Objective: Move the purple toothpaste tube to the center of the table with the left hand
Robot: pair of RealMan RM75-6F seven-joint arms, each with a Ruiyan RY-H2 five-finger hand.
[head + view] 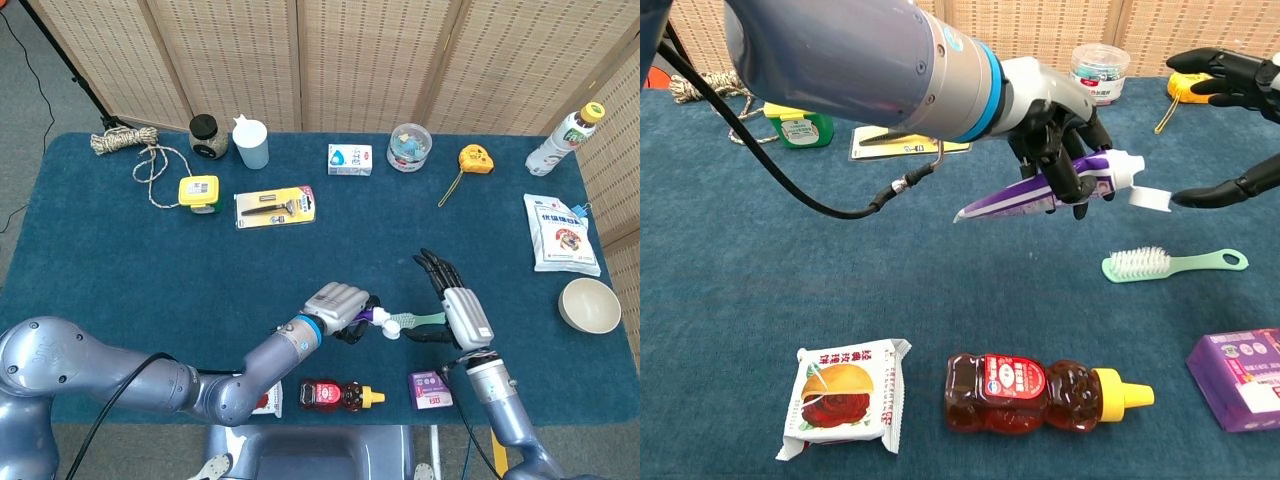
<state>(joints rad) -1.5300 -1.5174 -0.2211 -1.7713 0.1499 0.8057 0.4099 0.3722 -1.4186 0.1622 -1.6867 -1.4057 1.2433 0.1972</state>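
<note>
The purple toothpaste tube [1015, 196] with a white cap [1125, 168] is off the table, gripped by my left hand [1055, 140] around its cap end. It tilts, cap up and to the right, flat tail down-left. In the head view the left hand [335, 304] covers most of the tube [372, 314], right of the table's middle and near the front edge. My right hand [455, 305] is open, fingers spread, just to the right of the cap. In the chest view only its dark fingers [1220, 78] show at the right edge.
A green scrubbing brush lies below the tube. A honey bear bottle [1040, 392], a snack packet [845, 395] and a purple box [1243, 378] lie along the front. A razor pack [275, 206], a tape measure, a green tub, a cup and a bowl [588, 305] stand farther off.
</note>
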